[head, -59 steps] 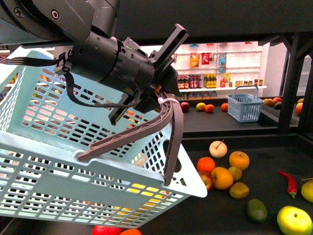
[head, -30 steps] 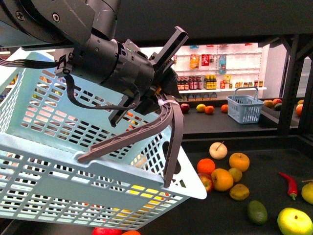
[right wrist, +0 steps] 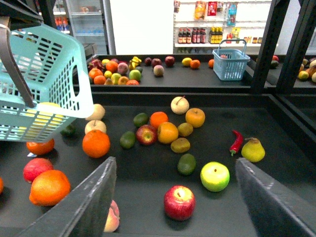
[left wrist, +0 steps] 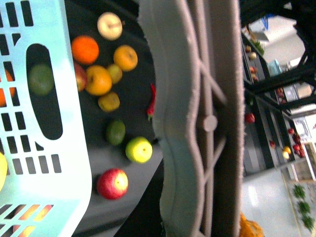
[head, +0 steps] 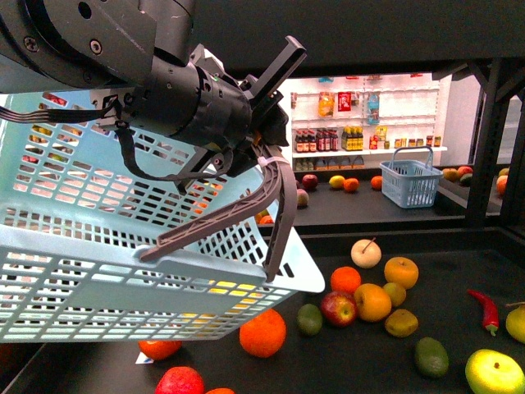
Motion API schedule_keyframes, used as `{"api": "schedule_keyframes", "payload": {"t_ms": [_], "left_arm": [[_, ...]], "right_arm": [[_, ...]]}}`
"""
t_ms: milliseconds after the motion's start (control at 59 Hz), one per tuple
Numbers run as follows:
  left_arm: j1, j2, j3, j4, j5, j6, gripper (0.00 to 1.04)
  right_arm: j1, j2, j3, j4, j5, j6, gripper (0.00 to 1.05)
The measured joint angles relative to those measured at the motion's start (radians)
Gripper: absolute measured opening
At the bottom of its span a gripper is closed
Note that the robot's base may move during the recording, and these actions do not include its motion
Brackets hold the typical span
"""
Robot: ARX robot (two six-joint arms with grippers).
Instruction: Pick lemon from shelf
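Note:
My left gripper (head: 262, 156) is shut on the grey handle (head: 275, 213) of a pale blue slotted basket (head: 82, 271), which hangs tilted above the left of the shelf (head: 361, 361). In the left wrist view the handle (left wrist: 197, 123) fills the middle. A yellow fruit (head: 225, 287) shows through the basket's slots; it looks like the lemon (right wrist: 42, 111), but only slivers are visible. My right gripper (right wrist: 175, 197) is open above the black deck (right wrist: 148, 168), with a red apple (right wrist: 179, 202) between its fingers (right wrist: 84, 202) and not touched by them.
Loose fruit lies on the deck: oranges (head: 262, 332), a red apple (head: 337, 308), green fruits (head: 431, 355), a red chilli (head: 487, 308), a yellow pear-shaped fruit (right wrist: 253, 149). A second blue basket (head: 410, 179) stands on the far shelf. Black frame posts (head: 484, 139) rise at the right.
The basket has risen and swung left with my left gripper. An orange, a green fruit and a red apple beneath it have come into view.

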Motion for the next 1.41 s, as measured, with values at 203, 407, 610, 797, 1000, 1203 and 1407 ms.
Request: {"api": "schedule_keyframes", "payload": {"t_ms": [203, 407, 610, 797, 1000, 1203, 1407], "left_arm": [[0.047, -0.012, -0.026, 0.059, -0.110, -0.116, 0.08], [0.146, -0.079, -0.110, 0.172, -0.240, -0.285, 0.08], [0.272, -0.139, -0.208, 0.338, -0.316, -0.414, 0.08], [0.391, -0.154, -0.288, 0.502, -0.381, -0.549, 0.07], [0.508, -0.132, -0.322, 0.609, -0.381, -0.621, 0.07], [0.607, -0.034, -0.297, 0.703, -0.297, -0.637, 0.07], [0.671, 0.080, -0.203, 0.779, -0.222, -0.681, 0.07]], "right_arm": [[0.000, -0.001, 0.000, 0.000, 0.000, 0.000, 0.97], [0.000, -0.001, 0.000, 0.000, -0.001, 0.000, 0.97], [-0.001, -0.001, 0.000, 0.000, -0.001, 0.000, 0.97], [-0.001, -0.001, 0.000, 0.000, -0.001, 0.000, 0.97], [-0.001, -0.001, 0.000, 0.000, -0.001, 0.000, 0.97], [-0.001, -0.001, 0.000, 0.000, -0.001, 0.000, 0.97], [-0.001, -0.001, 0.000, 0.000, 0.000, 0.000, 0.97]]}}
